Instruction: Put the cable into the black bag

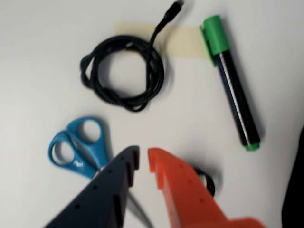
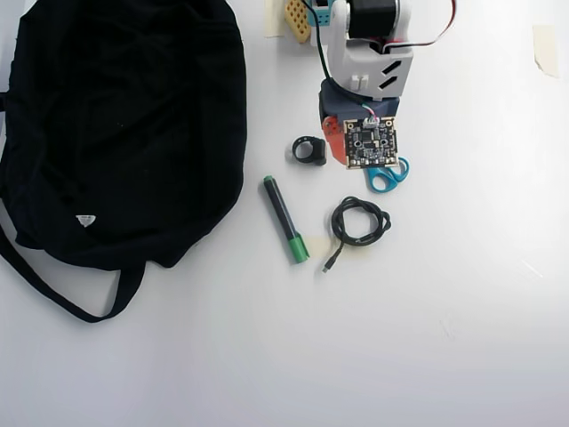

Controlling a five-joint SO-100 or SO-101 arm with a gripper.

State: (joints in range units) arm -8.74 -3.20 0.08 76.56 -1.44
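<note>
Pincer [image 1: 143, 160], one dark blue finger and one orange, hangs empty above the white table [image 2: 462, 338] with a narrow gap between its tips. The coiled thin black cable [image 1: 124, 75] lies flat on the table between the blue-handled scissors [image 1: 78, 146] and the green-capped black marker [image 1: 231, 83]. The large soft black fabric bag [image 2: 124, 124] lies well apart, at the overhead view's left.

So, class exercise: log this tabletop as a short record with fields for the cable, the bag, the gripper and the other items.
cable: the cable lies coiled on the table, untouched
bag: the black bag lies at the left of the overhead view
gripper: the gripper is slightly open, empty, above the blue scissors
other items: green-capped marker, small black ring
</note>
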